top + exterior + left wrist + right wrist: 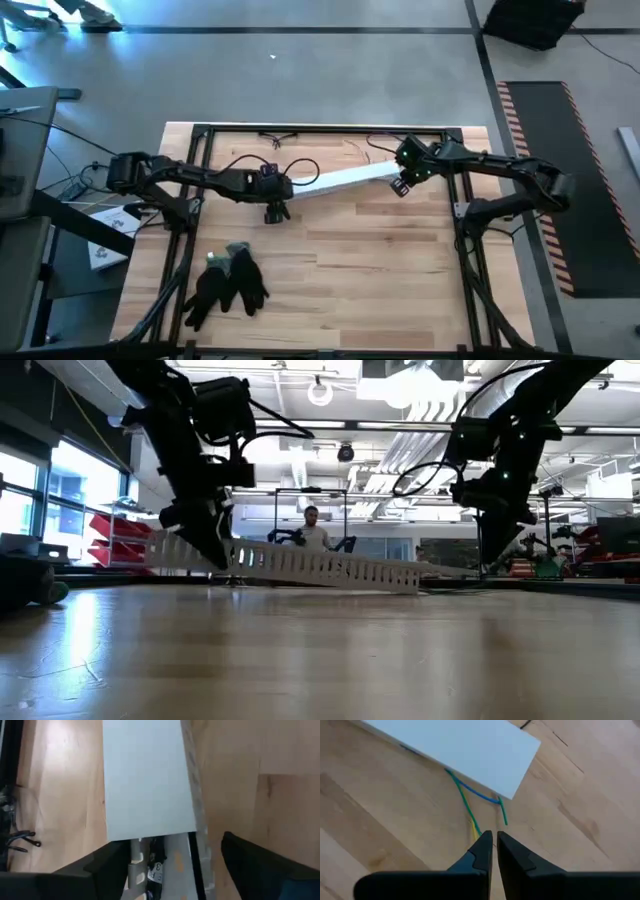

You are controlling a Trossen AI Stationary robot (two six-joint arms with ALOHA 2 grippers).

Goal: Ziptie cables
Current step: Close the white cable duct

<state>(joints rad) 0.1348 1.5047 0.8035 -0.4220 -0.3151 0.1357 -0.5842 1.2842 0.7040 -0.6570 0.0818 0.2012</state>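
A long white slotted channel (345, 178) lies aslant on the wooden table, its flat cover on top (145, 780). My left gripper (172, 865) is open over the channel's left end, one finger on each side of it. The cables (467, 802), thin green, blue and yellow wires, come out from under the channel's right end (510, 765) onto the wood. My right gripper (494, 840) points down at them, its fingers shut with only a slit between them. In the low view the channel (300, 565) slopes, with its left end higher. My left gripper has one finger (107, 867) close beside the channel's slotted wall (134, 867); whether it touches, I cannot tell. The other finger stands apart from the far wall. My right gripper comes from above. A yellow-green wire's end (475, 829) runs under one fingertip (482, 845); whether they touch, I cannot tell.
A pair of black gloves (228, 282) lies near the table's front left. A black frame (330, 130) runs round the table edges, with loose black cords at the far side. A person (313, 530) stands in the room beyond the table.
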